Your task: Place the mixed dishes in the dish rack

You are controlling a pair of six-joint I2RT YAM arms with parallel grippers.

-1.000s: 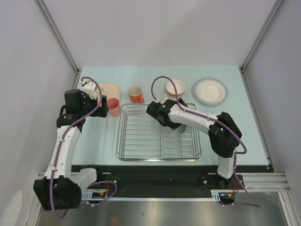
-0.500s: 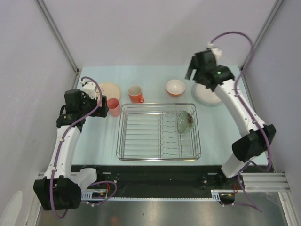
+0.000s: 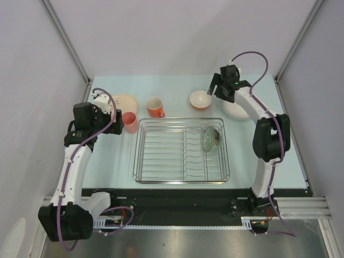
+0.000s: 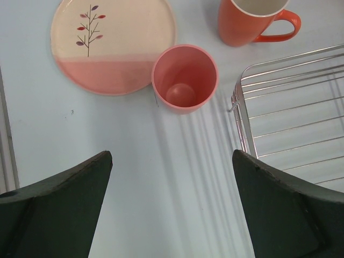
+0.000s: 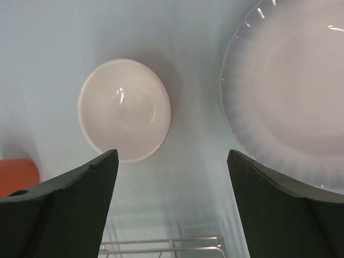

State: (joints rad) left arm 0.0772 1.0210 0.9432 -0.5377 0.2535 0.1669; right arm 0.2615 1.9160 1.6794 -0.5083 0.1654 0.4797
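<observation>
dish rack [image 3: 161,153] holds one pale green bowl [image 3: 210,138], standing on edge.

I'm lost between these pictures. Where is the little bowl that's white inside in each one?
Top external: the orange white-lined bowl sits just beyond the dish rack's far right corner, left of the white plate.
Left wrist: not in it.
Right wrist: left of centre, seen from above.
Shared landmark: the dish rack, whose wire edge shows in all three.

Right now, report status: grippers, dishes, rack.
Left gripper open, right gripper open, both empty. Green bowl in dish rack; pink cup, orange mug outside. Nothing blocking.
</observation>
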